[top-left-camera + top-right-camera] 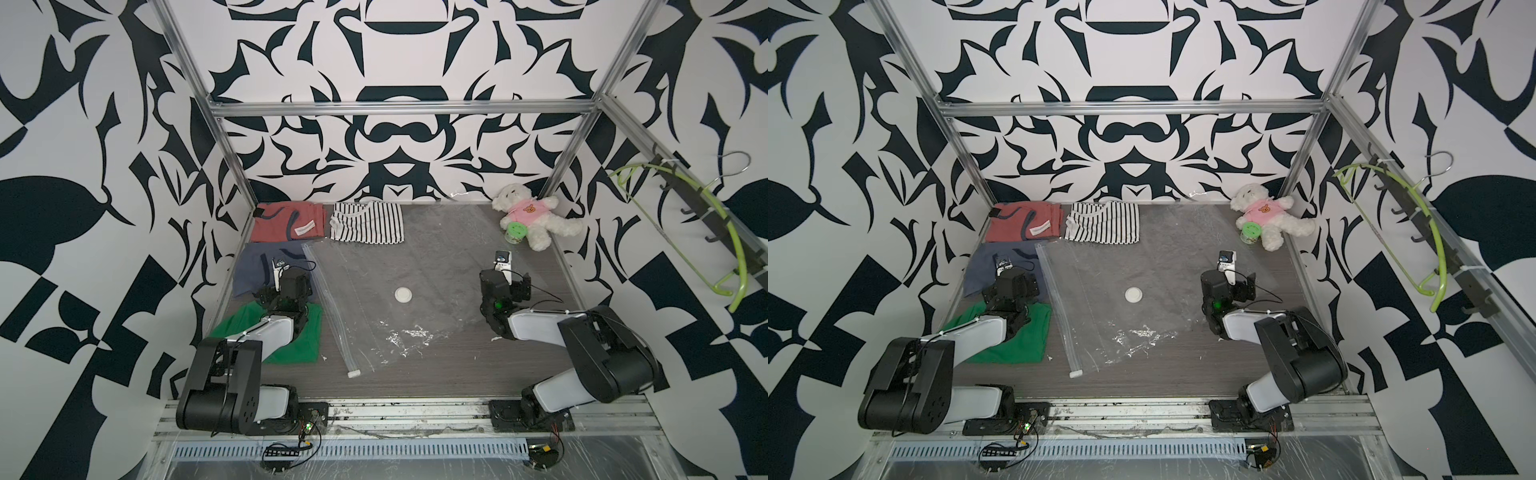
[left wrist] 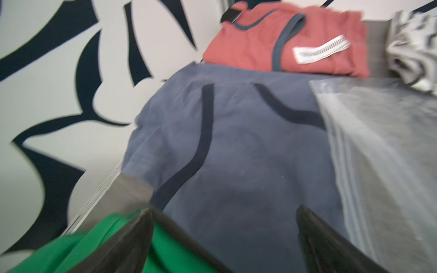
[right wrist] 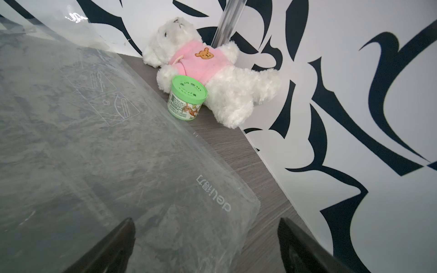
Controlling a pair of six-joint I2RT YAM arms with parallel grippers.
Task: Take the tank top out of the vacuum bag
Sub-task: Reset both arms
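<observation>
The vacuum bag lies flat across the middle of the table, clear and crinkly, with its round white valve, a zip strip along its left edge and a white slider clip. No garment shows inside it. A blue-grey tank top with dark trim lies on the table left of the bag. My left gripper hovers open over this top. My right gripper stands open above the bag's right corner, with nothing between its fingers.
A red top and a striped top lie at the back left, and a green garment lies under the left arm. A white teddy bear and a green-lidded jar sit at the back right. Walls close in on three sides.
</observation>
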